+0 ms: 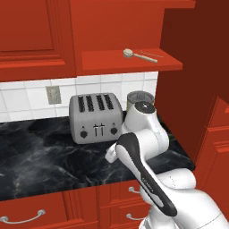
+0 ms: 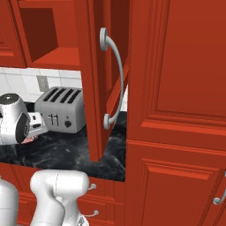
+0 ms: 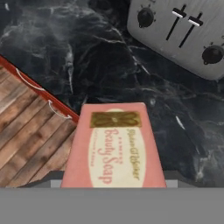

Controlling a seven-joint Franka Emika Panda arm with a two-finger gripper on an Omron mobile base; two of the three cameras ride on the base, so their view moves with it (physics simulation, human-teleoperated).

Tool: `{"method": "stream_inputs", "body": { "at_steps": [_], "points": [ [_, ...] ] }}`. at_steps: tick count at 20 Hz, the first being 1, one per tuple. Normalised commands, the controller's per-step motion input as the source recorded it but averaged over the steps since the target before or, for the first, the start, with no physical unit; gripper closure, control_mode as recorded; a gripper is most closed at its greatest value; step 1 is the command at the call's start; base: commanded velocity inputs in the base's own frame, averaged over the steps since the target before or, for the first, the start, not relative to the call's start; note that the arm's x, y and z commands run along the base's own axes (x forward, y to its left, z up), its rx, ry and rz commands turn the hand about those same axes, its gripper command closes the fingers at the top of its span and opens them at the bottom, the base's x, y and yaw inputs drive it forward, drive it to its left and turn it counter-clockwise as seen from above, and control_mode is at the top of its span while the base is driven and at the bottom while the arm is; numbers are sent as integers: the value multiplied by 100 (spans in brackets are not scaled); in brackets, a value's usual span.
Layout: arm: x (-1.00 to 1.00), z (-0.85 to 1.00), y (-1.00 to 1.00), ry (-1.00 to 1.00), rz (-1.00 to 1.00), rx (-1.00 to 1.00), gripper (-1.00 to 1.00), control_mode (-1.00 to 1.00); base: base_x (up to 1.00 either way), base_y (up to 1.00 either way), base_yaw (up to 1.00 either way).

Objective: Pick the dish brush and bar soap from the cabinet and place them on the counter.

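Observation:
The bar soap (image 3: 113,146), pink with a cream "Beauty Soap" label, fills the bottom of the hand view with my gripper (image 1: 111,155) shut on it. It hangs over the black marble counter (image 3: 109,57) near the front edge, in front of the toaster; a pink sliver of it (image 2: 27,140) shows under the hand. The dish brush (image 1: 130,53) lies on the red shelf (image 1: 107,62) of the open cabinet, its thin handle pointing right. The cabinet door (image 2: 95,88) stands swung out, with its silver handle (image 2: 115,75) facing me.
A grey four-slot toaster (image 1: 96,118) stands against the tiled wall. A grey round container (image 1: 136,96) sits to its right, behind my arm. Red drawers with silver handles (image 1: 22,218) run below the counter. A tall red cabinet (image 2: 176,110) closes the right side.

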Motion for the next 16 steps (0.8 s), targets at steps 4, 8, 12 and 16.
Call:
{"method": "stream_inputs", "body": {
  "at_steps": [4,8,12,16],
  "points": [
    [32,-20,0,-8,0,0,100,-100,0,0,0],
    [32,-24,0,-7,0,0,100,-100,0,0,0],
    [28,-22,0,-6,0,0,100,-100,0,0,0],
    [17,-26,0,-3,0,0,100,-100,0,0,0]
  ]
}}
